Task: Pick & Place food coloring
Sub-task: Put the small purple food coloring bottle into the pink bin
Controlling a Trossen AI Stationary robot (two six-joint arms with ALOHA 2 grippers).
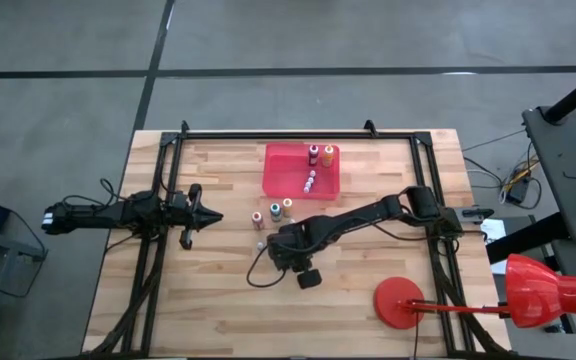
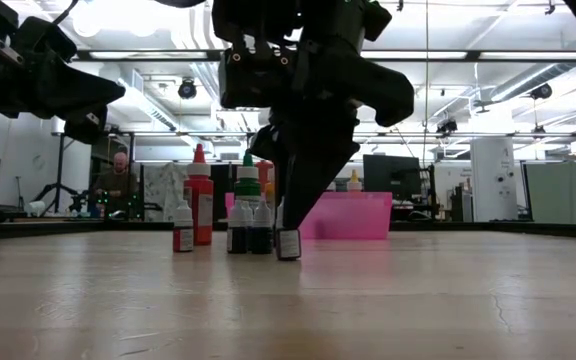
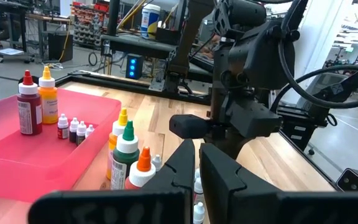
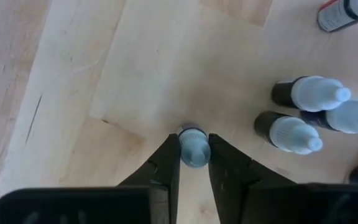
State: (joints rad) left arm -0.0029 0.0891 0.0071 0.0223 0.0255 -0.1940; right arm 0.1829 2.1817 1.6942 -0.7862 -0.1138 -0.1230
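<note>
Several food coloring bottles stand on the wooden table between the arms: three taller ones [image 1: 274,212] and a cluster of tiny whitish-capped ones [image 4: 303,115]. More bottles stand in the red tray [image 1: 278,182] toward the far edge. My right gripper [image 4: 194,163] points down over the table's middle, shut on one tiny bottle [image 2: 288,243] just in front of the cluster. My left gripper [image 1: 208,216] hovers shut at the left, aimed level toward the bottles and touching nothing. My right gripper pinches the tiny bottle by its pale cap [image 4: 194,149] between the two fingertips [image 4: 169,155], coming from above and pointing down. The bottle stays upright below the fingers. Whether its base rests on the table or is just off it, I cannot tell.
Three other tiny bottles [image 4: 288,134] stand close beside the held one, and the taller red bottle [image 2: 199,200] and green-capped bottle [image 2: 248,185] stand behind it. A red round base [image 1: 398,302] sits near the table's right near corner. Black frame rails run along both sides.
</note>
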